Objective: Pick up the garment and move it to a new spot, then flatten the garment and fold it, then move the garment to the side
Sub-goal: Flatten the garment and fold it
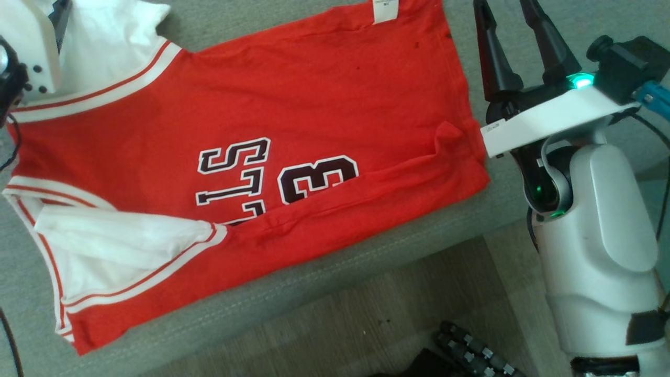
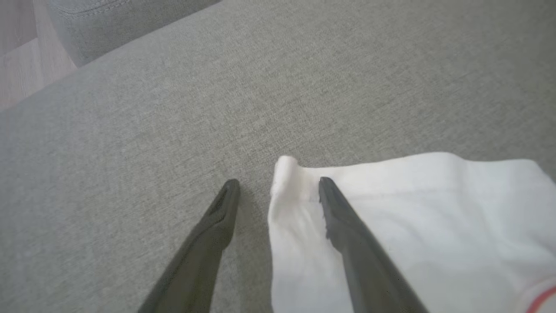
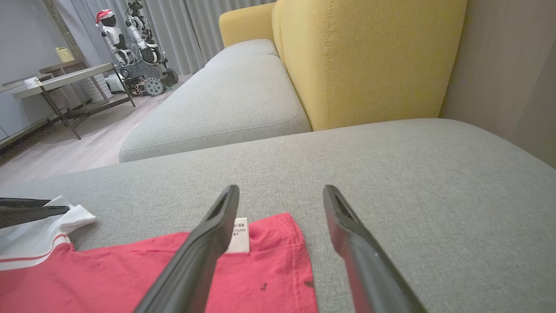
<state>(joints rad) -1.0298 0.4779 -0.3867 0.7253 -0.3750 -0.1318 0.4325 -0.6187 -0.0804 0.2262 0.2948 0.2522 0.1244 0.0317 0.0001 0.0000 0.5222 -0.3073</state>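
A red jersey (image 1: 251,157) lies spread on a grey couch (image 1: 324,293). Left gripper (image 2: 278,191) straddles its white sleeve (image 2: 412,217), fingers wide apart; right gripper (image 3: 280,195) gapes empty beside it.

Grey sofa seat (image 1: 324,293) w/ red jersey (image 1: 314,104) spread flat.

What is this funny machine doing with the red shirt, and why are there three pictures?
It's a robot with two arms. One camera sits on its head, looking down; the other two sit on its wrists, looking along its dark fingers. A red jersey with white sleeves lies spread on a grey sofa cushion. The left gripper hangs open over a white sleeve, one finger on either side of the sleeve's edge. The right gripper is open too, above the jersey's corner by its little label. Nothing is held yet.
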